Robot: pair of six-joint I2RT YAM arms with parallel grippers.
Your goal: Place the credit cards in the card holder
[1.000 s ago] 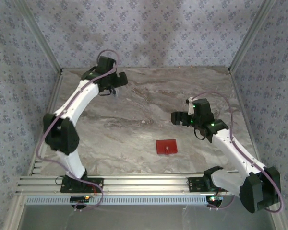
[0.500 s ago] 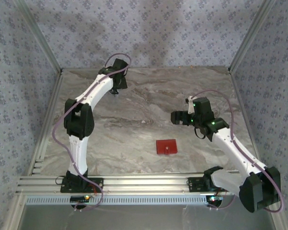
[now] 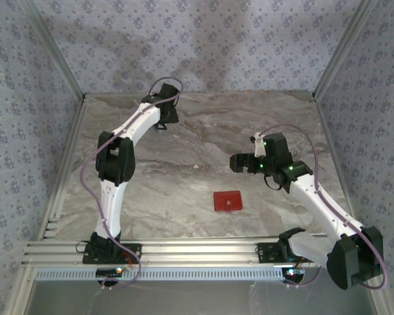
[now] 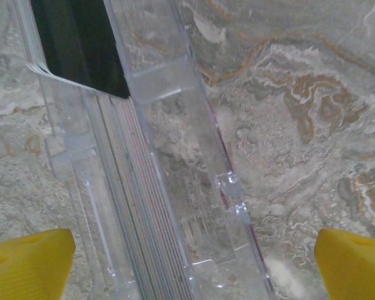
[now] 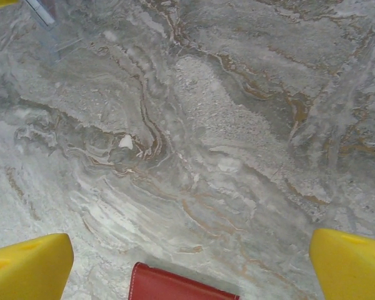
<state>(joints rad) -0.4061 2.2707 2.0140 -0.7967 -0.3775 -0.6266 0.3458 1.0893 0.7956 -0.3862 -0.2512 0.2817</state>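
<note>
1. Your left arm has swung its elbow inward and stretched toward the far-left part of the marble table [image 3: 184, 170]. The left gripper [image 4: 190, 265] now hangs right over a clear plastic case [image 4: 194, 187], yellow fingers spread wide and grasping nothing.
2. The credit cards [image 4: 81, 44] stand stacked on edge inside that case, with a dark card showing at the far end of the stack. None has left the case.
3. Your right gripper [image 5: 187, 265] has crept slightly leftward. It hovers over bare marble at mid-right, fingers parted and empty.
4. The card holder [image 3: 228, 201], a red wallet, has not moved. It lies flat and apparently shut near the front centre, well apart from the cards, with its far edge at the bottom of the right wrist view.
5. By this reading the task is barely begun, and the left arm's reach looks like the approach for a first card. Pinching a thin card out of a tight stack calls for a careful descent, and the wallet likely needs opening first.
</note>
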